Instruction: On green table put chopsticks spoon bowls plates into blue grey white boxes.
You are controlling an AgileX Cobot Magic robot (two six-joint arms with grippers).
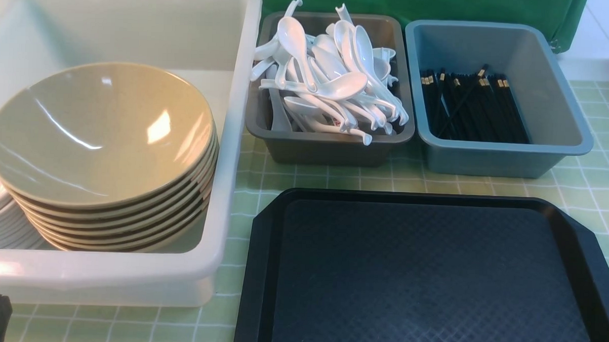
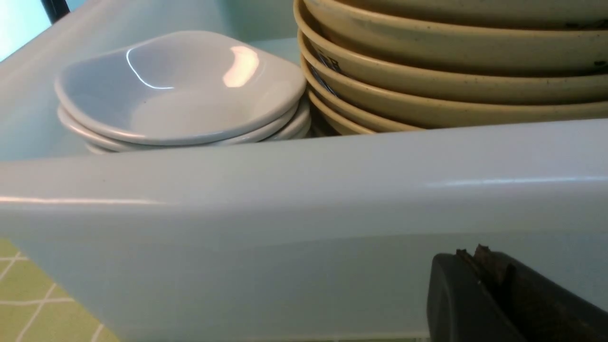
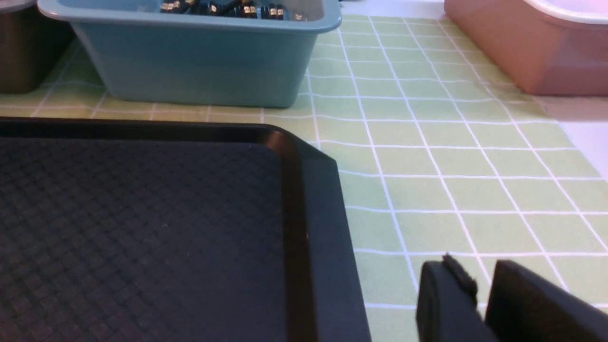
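Beige bowls (image 1: 103,133) nested in white box (image 1: 222,138)

We see glossy, smooth beige bowls (image 1: 103,133) inside a smooth, satiny white plastic tub (image 1: 218,188). Right of the tub, shiny white spoons (image 1: 333,81) lie near a checked cloth (image 1: 177,328) and a black tray (image 1: 422,276), matt and finely textured.
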